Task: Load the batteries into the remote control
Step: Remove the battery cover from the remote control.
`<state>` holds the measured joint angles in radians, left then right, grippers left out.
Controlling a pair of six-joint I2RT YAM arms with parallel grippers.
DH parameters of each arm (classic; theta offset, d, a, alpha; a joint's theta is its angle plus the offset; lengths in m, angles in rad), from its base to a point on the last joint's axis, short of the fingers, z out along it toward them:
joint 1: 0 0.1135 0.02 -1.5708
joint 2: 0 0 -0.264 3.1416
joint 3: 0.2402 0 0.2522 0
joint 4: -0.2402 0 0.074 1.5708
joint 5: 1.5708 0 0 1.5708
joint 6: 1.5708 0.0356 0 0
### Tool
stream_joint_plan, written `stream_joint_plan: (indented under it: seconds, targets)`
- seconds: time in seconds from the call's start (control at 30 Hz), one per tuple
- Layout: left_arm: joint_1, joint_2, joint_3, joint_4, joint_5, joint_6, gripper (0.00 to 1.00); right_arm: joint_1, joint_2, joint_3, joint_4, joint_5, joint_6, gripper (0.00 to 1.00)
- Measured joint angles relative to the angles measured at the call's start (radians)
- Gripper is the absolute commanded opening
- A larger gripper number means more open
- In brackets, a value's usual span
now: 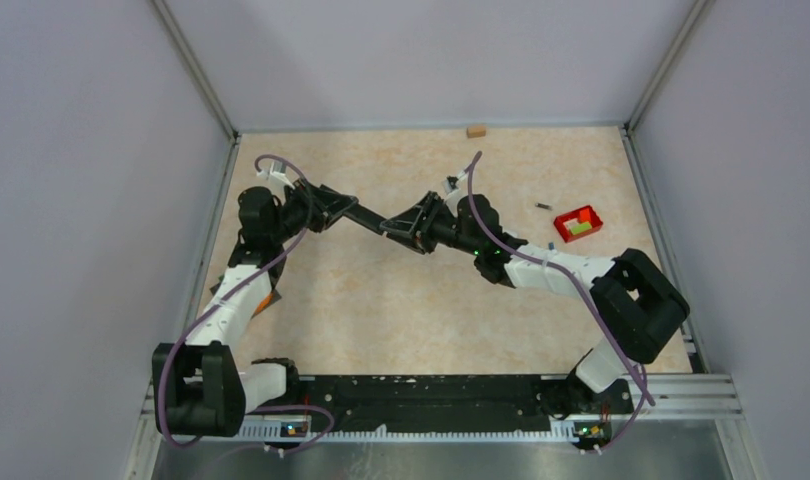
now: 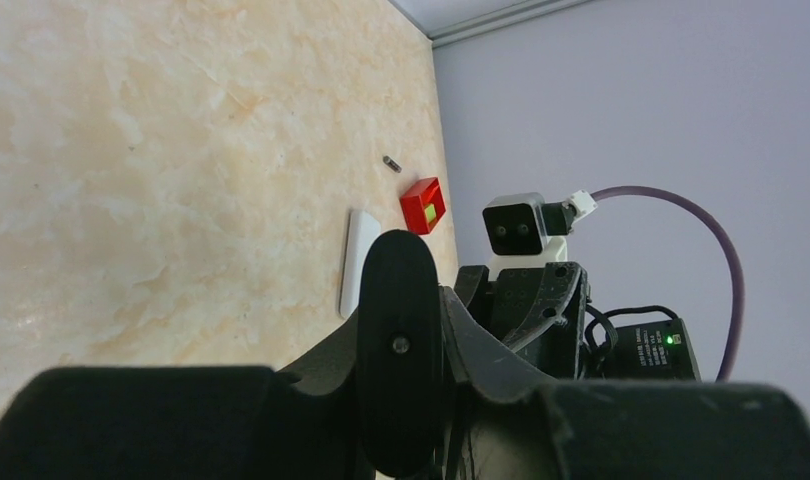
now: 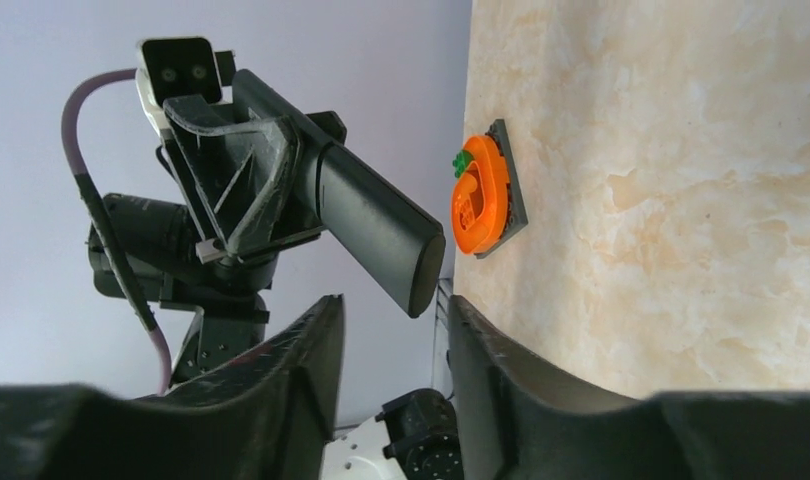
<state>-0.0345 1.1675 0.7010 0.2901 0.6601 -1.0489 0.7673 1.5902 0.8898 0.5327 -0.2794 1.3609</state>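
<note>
A black remote control (image 1: 369, 216) is held in the air over the middle of the table by my left gripper (image 1: 343, 210), whose jaws are shut on its sides in the left wrist view (image 2: 401, 350). My right gripper (image 1: 397, 226) is open, and the remote's free end (image 3: 381, 230) sits just in front of its spread jaws (image 3: 391, 325) without touching them. One dark battery (image 1: 543, 207) lies on the table right of the arms, also seen in the left wrist view (image 2: 390, 161). Other batteries do not show clearly.
A small red tray (image 1: 578, 222) with yellow-green blocks lies near the battery. A white flat oblong piece (image 2: 359, 260) lies on the table beside it. An orange item on a dark plate (image 3: 481, 195) lies under the left arm. A wooden block (image 1: 475, 130) sits by the back wall.
</note>
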Motion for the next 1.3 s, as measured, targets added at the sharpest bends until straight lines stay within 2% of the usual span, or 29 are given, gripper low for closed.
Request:
stream_joint_plan:
  seconds: [0.03,0.1,0.33,0.43,0.6,0.93,1.3]
  targets:
    - [-0.001,0.000,0.000,-0.002,0.000,0.000,0.00,0.000,0.000,0.000,0.002,0.001,0.000,0.58]
    - [-0.002,0.000,0.000,-0.006,0.000,0.001,0.00,0.001,0.000,0.000,0.003,0.005,0.000,0.65]
    - [-0.004,0.000,-0.002,-0.006,0.005,-0.004,0.00,0.001,0.013,0.000,0.041,0.008,-0.002,0.67]
    - [-0.004,0.000,-0.006,-0.002,0.016,-0.019,0.00,0.001,0.039,0.000,0.068,-0.001,0.004,0.63]
    - [-0.004,0.000,-0.010,0.000,0.031,-0.029,0.00,0.001,0.082,0.000,0.085,-0.014,0.016,0.45]
    - [-0.005,-0.007,-0.010,-0.034,0.011,0.010,0.00,0.001,0.070,-0.006,0.093,-0.006,0.019,0.23]
    - [-0.013,-0.036,-0.010,-0.082,-0.005,0.042,0.00,0.003,0.030,-0.026,0.059,-0.003,0.019,0.17]
